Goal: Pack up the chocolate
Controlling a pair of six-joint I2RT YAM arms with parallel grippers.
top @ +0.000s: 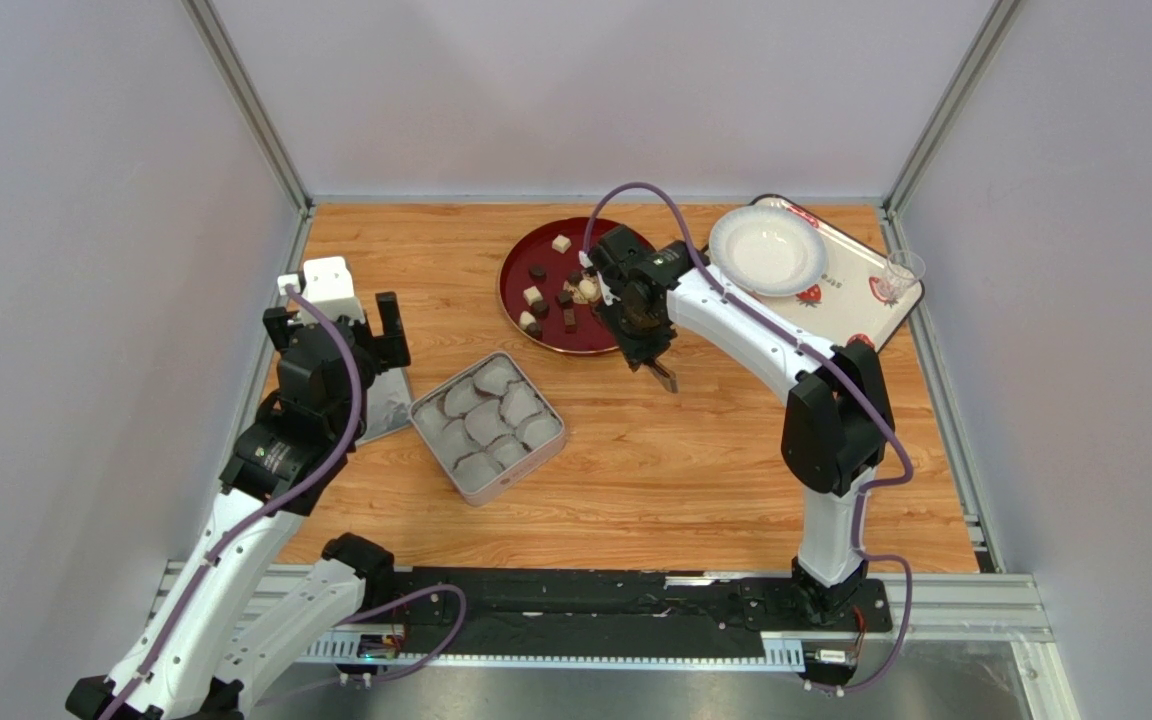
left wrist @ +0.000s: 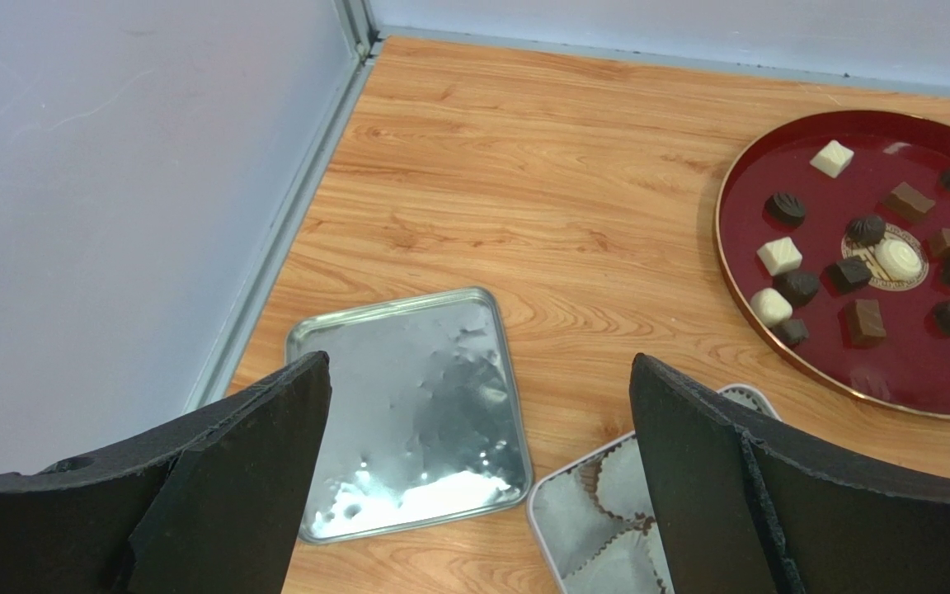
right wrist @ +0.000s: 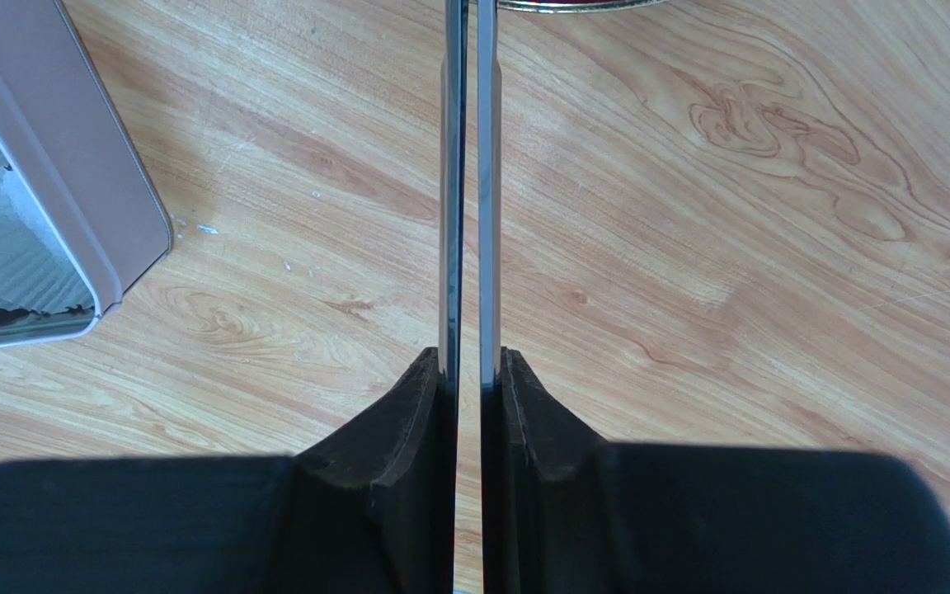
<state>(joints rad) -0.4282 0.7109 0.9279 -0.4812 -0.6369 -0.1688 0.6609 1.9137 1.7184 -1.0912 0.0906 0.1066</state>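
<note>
Right claw (right wrist: 468, 371) pinches tongs (right wrist: 465, 186), left claw (left wrist: 480, 378) spread; tongs twisting in that thin grip could drop chocolate (left wrist: 797, 286) short of the tin (right wrist: 108, 198).

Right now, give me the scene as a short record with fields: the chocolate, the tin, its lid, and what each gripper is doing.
chocolate: dark and cream pieces, all on the red plate
tin: open, lined with paper cups, no chocolate seen in it
lid: flat on the table, left of the tin
left gripper: open, above the lid
right gripper: shut on the tongs, over the table near the red plate
other: white plate on a tray, far right
</note>
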